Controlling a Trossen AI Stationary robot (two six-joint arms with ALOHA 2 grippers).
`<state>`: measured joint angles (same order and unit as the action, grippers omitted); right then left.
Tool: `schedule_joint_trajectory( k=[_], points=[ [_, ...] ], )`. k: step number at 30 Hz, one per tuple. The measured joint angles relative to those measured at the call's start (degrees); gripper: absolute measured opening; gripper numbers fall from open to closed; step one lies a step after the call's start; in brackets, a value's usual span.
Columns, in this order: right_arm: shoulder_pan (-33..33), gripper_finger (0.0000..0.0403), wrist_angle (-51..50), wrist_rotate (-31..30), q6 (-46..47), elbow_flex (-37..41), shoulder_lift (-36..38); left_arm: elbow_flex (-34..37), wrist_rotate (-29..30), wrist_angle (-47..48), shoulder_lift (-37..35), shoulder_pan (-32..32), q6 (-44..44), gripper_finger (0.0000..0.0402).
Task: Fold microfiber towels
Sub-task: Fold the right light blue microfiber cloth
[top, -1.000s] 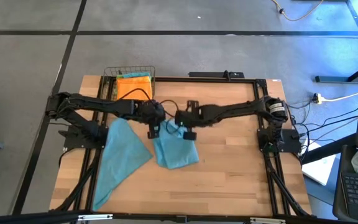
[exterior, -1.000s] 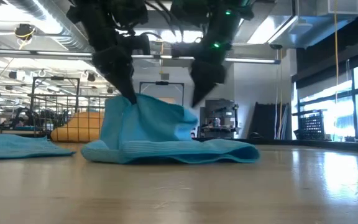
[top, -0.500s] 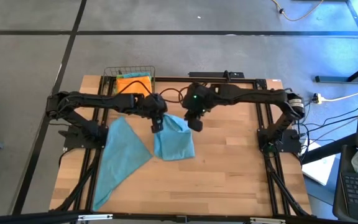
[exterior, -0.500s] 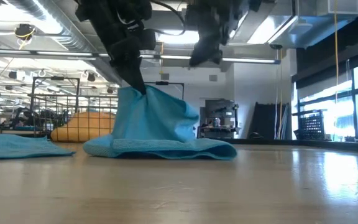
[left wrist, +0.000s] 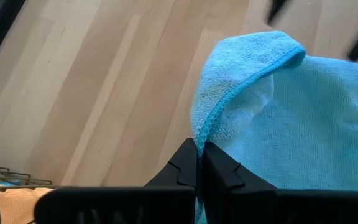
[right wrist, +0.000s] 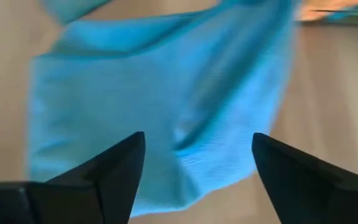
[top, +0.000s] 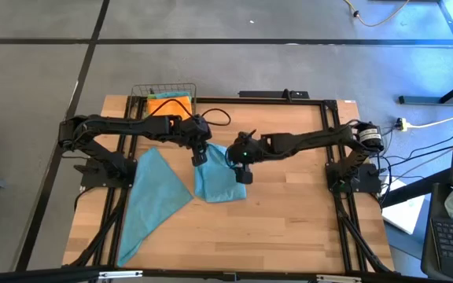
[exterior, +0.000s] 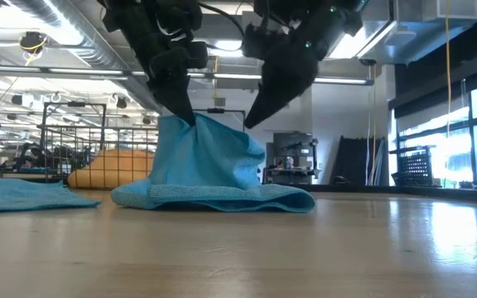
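Note:
A teal microfiber towel (top: 220,185) lies bunched at the table's middle. One edge is raised into a peak (exterior: 190,124), and my left gripper (top: 200,157) is shut on it. My right gripper (right wrist: 194,171) hovers open just above the towel's right side (exterior: 251,120), its fingers spread over the cloth and touching nothing. A second teal towel (top: 154,196) lies flat on the table to the left. An orange towel (top: 169,104) sits in a wire basket at the far left. My left gripper pinches the teal towel's hemmed edge (left wrist: 197,134) between its two fingers, close to a rounded corner fold (left wrist: 278,46). The fingers slant downward from the table's left. The held edge is lifted, and the cloth drapes from it like a tent with its lower part (exterior: 222,199) on the table.
The wire basket (top: 163,90) stands at the far left edge, near my left arm. Bare wood lies to the near side and right of the bunched towel. Black frame rails run along both sides of the table.
My right gripper has risen away from the towel toward the far edge, then come back down over the towel's right side. The towel's lower layer has drawn in toward the left. Its raised edge now stands a little higher in my left gripper.

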<state>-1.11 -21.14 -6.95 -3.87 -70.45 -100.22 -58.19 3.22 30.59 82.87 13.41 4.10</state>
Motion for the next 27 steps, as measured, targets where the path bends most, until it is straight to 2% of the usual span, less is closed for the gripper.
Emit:
schedule_joint_trajectory(
  k=[3,8,12,18,22,27],
  points=[
    [0.2,0.0283,2.0,-5.8,0.6,1.5,-0.4,0.0,-0.7,-0.1,0.0,0.0,0.0,0.0000],
    [0.2,0.0263,4.6,-2.1,4.1,3.5,-2.8,0.0,-1.2,-0.1,0.0,0.0,0.0,0.0000],
    [0.4,0.0253,5.0,-3.8,7.7,3.3,-3.1,0.0,-1.3,0.2,0.0,0.0,0.0,0.0000],
    [0.3,0.0217,4.7,-5.5,6.8,3.3,-3.2,0.0,-1.7,0.2,0.0,0.0,0.0,0.0000],
    [0.3,0.0159,3.7,-7.3,6.3,3.0,-3.2,0.0,-1.7,0.2,0.0,0.0,0.0,0.0000],
    [-0.3,0.0034,-1.8,-9.1,0.4,-2.0,-3.2,0.0,-1.7,0.2,0.0,0.0,-0.1,0.0000]
  ],
)
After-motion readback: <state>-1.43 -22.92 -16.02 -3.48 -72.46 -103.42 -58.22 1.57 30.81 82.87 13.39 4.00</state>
